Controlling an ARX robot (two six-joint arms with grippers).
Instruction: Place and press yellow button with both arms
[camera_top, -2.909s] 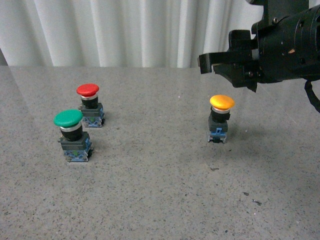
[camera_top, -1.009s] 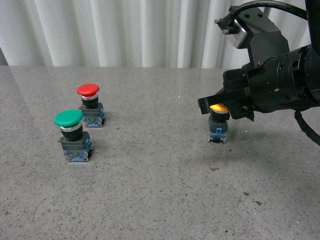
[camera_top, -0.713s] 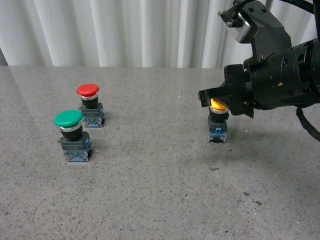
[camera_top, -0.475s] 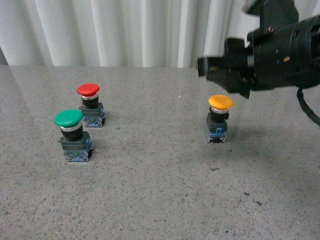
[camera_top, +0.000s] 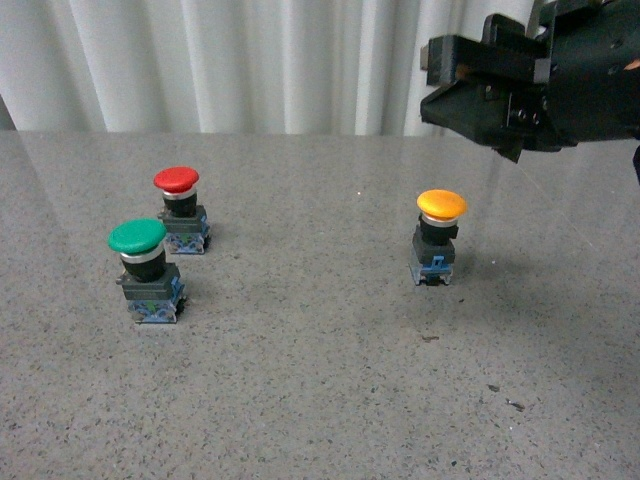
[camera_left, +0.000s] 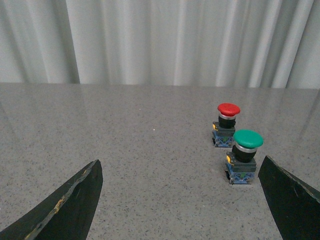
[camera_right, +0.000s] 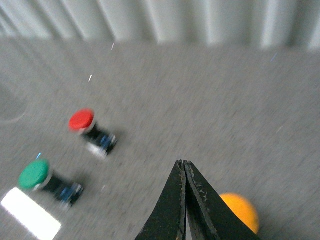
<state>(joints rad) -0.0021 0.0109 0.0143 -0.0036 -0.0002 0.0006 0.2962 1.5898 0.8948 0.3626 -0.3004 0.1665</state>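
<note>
Button, yellow, stands below the closed right gripper, apart.

Yellow button blurred, behind fingers

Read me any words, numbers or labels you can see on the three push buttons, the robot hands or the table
None can be read.
Yellow-capped push button: no marking visible.
Red-capped push button: none.
Green-capped push button: base detail too small to read.
Black right hand: no legible label.
Grey speckled table: none.
</note>
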